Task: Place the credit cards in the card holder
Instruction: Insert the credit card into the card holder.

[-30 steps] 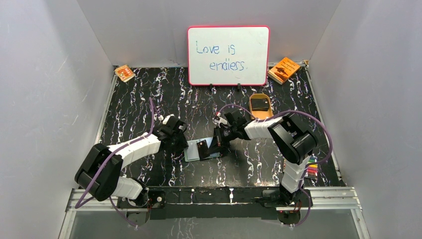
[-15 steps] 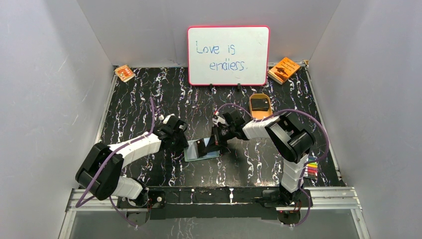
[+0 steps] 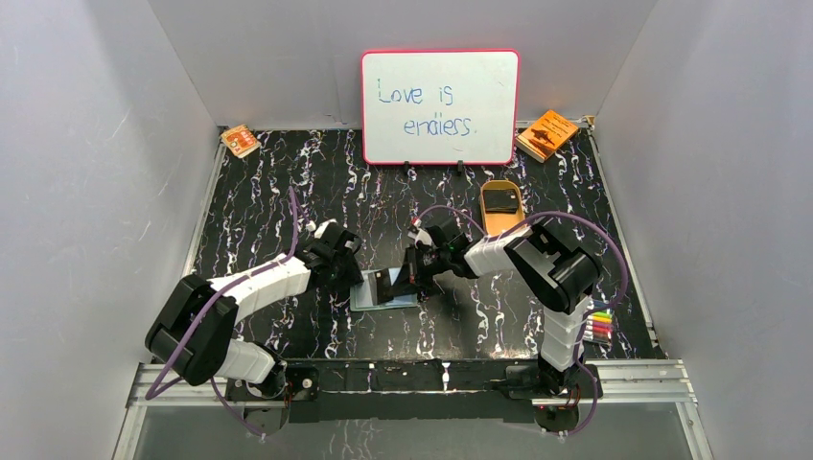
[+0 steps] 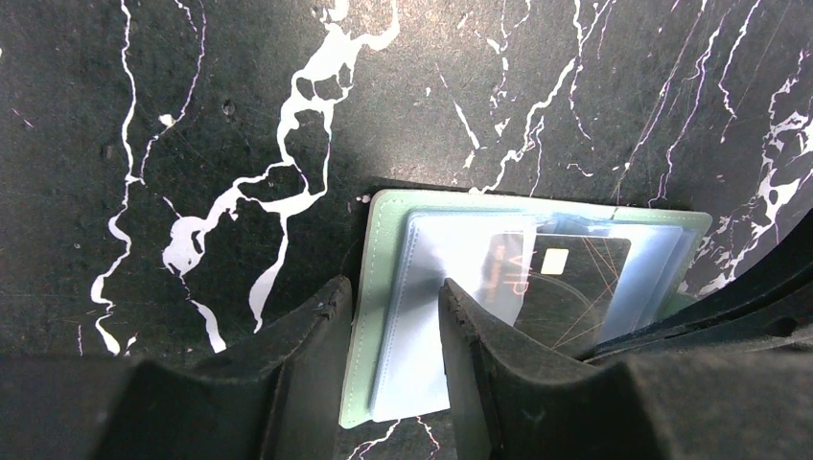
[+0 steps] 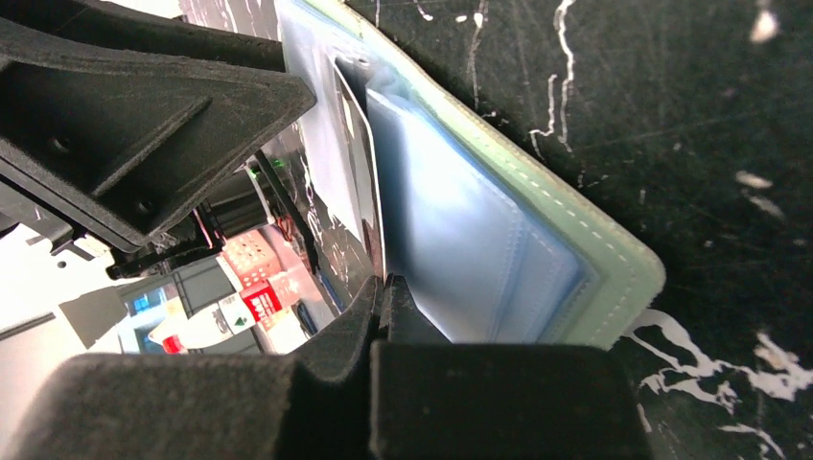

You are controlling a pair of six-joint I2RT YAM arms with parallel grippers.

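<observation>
Left wrist view, left tool [image 4: 395, 331] half-open astride the edge of the card holder [image 4: 451, 244], right tool [image 5: 383, 292] clenched on a credit card [image 4: 570, 287] partly in its sleeve

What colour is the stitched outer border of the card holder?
Pale grey-green all around the card holder; the left wrist view shows it best.

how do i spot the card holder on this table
Below the whiteboard, look to the middle of the black marbled table. The card holder lies there: pale green with clear blue sleeves, unlike the tan tray or orange booklets.
</observation>
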